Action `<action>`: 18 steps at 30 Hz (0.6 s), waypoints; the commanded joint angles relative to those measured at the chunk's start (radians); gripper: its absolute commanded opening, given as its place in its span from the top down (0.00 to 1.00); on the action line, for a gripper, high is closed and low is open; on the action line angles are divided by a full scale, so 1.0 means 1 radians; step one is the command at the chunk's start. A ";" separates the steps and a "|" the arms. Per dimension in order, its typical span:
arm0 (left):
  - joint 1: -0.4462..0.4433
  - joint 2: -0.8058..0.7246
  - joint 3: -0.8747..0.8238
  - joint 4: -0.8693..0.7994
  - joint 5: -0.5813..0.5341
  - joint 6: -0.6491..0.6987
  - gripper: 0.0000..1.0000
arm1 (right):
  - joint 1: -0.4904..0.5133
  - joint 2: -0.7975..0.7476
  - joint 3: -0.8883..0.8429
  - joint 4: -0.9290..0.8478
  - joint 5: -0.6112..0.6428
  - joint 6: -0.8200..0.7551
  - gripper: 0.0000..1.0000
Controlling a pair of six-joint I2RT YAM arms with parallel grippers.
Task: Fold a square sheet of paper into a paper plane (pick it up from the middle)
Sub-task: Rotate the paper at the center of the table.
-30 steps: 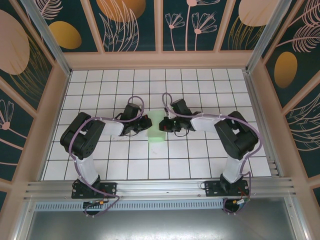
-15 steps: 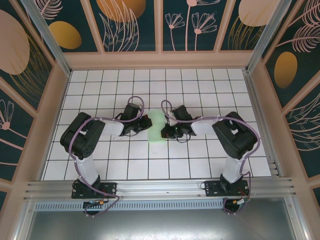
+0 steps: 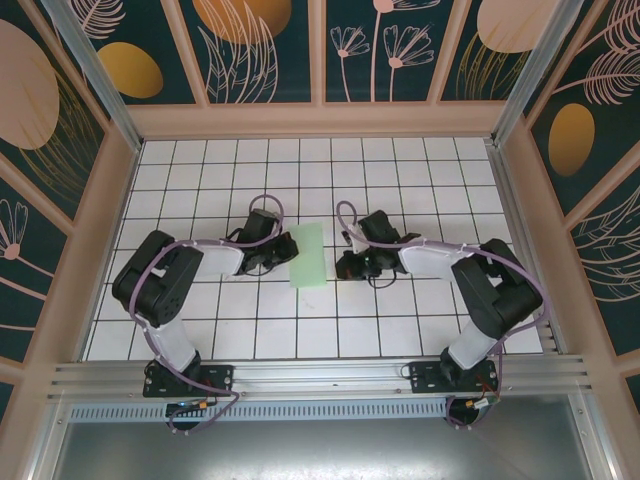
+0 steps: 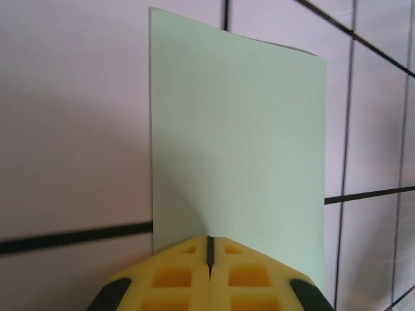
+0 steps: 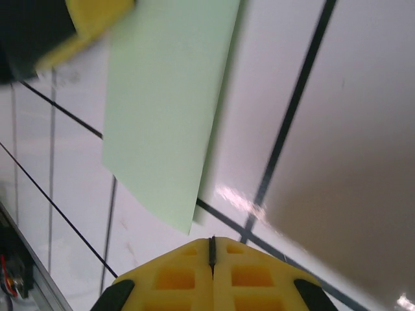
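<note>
The square sheet of paper (image 3: 306, 256) lies folded into a narrow pale-green strip on the white tiled table, midway between the arms. My left gripper (image 3: 287, 252) is shut, and its tips rest at the strip's left long edge. In the left wrist view the paper (image 4: 237, 142) stretches flat ahead of the shut yellow tips (image 4: 209, 241), which overlap its near edge; nothing shows between them. My right gripper (image 3: 343, 266) is shut and stands apart, a short way right of the strip. The right wrist view has the paper (image 5: 165, 110) up and left of the shut tips (image 5: 211, 241).
The tiled table (image 3: 300, 170) is boxed in by wooden walls (image 3: 110, 220) on three sides, with an aluminium rail (image 3: 320, 375) along the near edge. Open tiles lie behind and in front of the strip.
My right gripper has drawn back to the right, off the paper. The strip, partly covered before, now lies flat and uncovered on its right side. The left gripper stays at its left edge.
</note>
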State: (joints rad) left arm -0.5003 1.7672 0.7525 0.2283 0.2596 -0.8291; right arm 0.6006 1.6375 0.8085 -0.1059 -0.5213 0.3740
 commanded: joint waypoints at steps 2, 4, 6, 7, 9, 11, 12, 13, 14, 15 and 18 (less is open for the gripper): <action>0.017 -0.075 -0.088 -0.281 -0.117 -0.060 1.00 | -0.007 0.011 0.060 0.091 0.019 0.071 1.00; 0.017 -0.140 -0.100 -0.258 -0.102 -0.070 1.00 | 0.002 0.048 0.087 0.135 -0.012 0.106 1.00; 0.017 -0.187 -0.102 -0.231 -0.087 -0.068 1.00 | 0.015 0.085 0.120 0.157 -0.023 0.127 1.00; 0.017 -0.205 -0.095 -0.216 -0.072 -0.057 1.00 | 0.021 0.104 0.134 0.165 -0.022 0.142 1.00; 0.017 -0.226 -0.078 -0.176 -0.038 -0.040 1.00 | 0.026 0.135 0.146 0.194 -0.022 0.178 1.00; 0.017 -0.231 -0.058 -0.125 0.011 -0.030 1.00 | 0.030 0.168 0.155 0.225 -0.031 0.216 1.00; 0.017 -0.227 -0.044 -0.100 0.033 -0.028 1.00 | 0.035 0.185 0.163 0.231 -0.037 0.224 1.00; 0.017 -0.220 -0.030 -0.075 0.062 -0.023 0.98 | 0.040 0.200 0.171 0.237 -0.044 0.231 1.00; 0.017 -0.210 -0.017 -0.062 0.077 -0.020 0.98 | 0.046 0.212 0.177 0.240 -0.051 0.233 1.00; 0.017 -0.193 0.002 -0.059 0.084 -0.015 0.98 | 0.052 0.223 0.188 0.239 -0.054 0.236 1.00; 0.017 -0.127 0.058 -0.051 0.118 0.007 0.99 | 0.065 0.257 0.212 0.233 -0.056 0.245 1.00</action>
State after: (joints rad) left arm -0.4881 1.5856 0.7582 0.1268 0.3161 -0.8574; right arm 0.6491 1.8675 0.9752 0.0914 -0.5491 0.5869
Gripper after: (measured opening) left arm 0.065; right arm 0.058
